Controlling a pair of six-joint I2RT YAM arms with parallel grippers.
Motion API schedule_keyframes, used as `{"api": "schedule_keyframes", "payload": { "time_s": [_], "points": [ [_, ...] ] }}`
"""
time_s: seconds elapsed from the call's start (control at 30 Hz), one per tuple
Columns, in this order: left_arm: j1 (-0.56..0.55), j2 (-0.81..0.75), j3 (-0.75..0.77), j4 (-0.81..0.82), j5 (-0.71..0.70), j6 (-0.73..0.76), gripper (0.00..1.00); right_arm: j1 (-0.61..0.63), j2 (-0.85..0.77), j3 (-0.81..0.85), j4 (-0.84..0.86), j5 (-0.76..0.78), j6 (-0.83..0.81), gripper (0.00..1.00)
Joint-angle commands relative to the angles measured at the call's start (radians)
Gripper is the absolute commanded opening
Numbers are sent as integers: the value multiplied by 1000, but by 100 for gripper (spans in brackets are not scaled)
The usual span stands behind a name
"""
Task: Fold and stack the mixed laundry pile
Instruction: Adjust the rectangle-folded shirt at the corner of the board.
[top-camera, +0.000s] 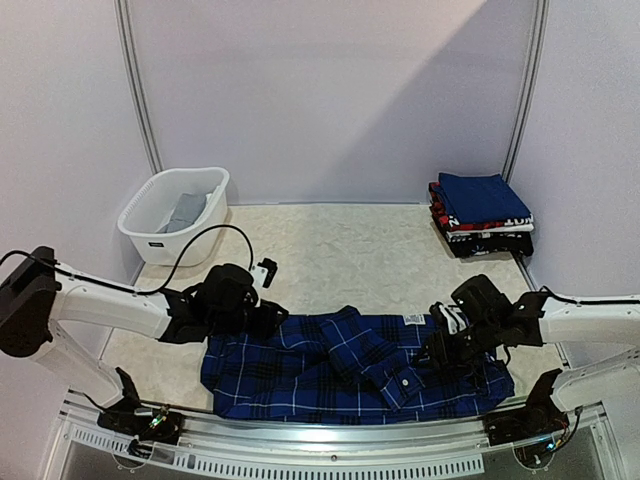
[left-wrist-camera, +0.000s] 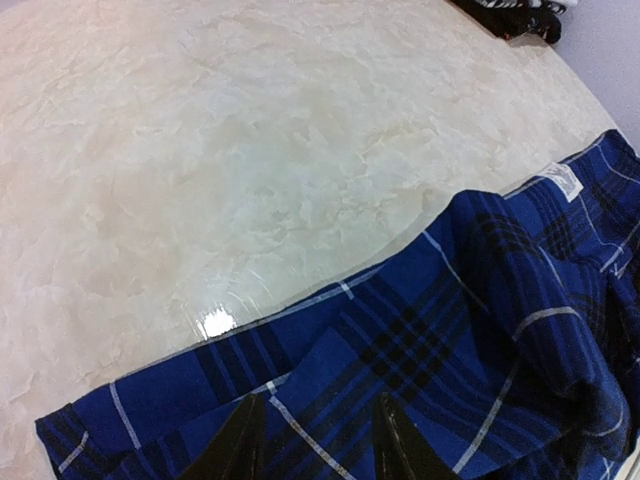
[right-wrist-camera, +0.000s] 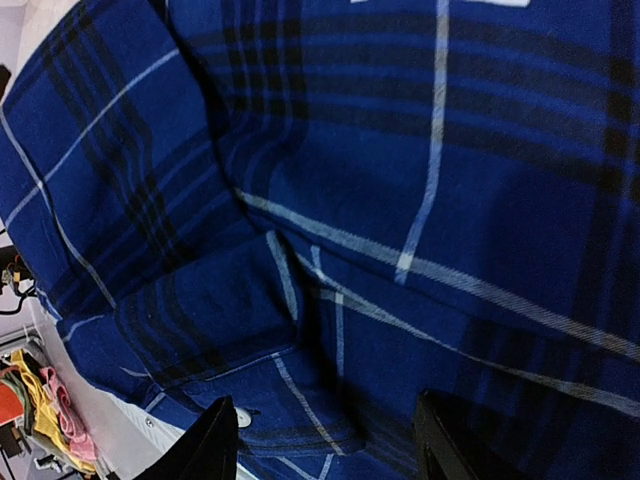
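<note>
Top view's bright and evenly lit, just a soft diagonal shadow across the back wall (top-camera: 330, 100). Left wrist cam catches a small white glare spot on the shiny table (left-wrist-camera: 250, 180). Right wrist cam is dimmer, plaid shirt (right-wrist-camera: 420, 180) slightly soft, darkest toward the bottom right.

A white slotted basket (top-camera: 170, 246) stood at the far left corner of the cream marbled counter (top-camera: 340, 250); a silver rail (top-camera: 350, 432) ran along its near edge.
</note>
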Motion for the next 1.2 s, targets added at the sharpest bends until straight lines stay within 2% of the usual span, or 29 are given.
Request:
{"api": "schedule_keyframes", "payload": {
  "time_s": [0.0, 0.3, 0.7, 0.87, 1.17],
  "points": [
    [36, 48, -8, 87, 42, -27, 36, 33, 23, -26, 45, -58, 15, 61],
    [74, 104, -34, 139, 71, -51, 33, 80, 14, -54, 9, -97, 6, 60],
    [88, 184, -54, 214, 95, -82, 29, 82, 31, -87, 116, -120, 0, 48],
    [88, 166, -72, 204, 75, -81, 28, 98, 82, -93, 163, -140, 0, 36],
    [87, 137, -93, 196, 50, -69, 28, 115, 58, -39, 106, -69, -5, 1]
  ]
}}
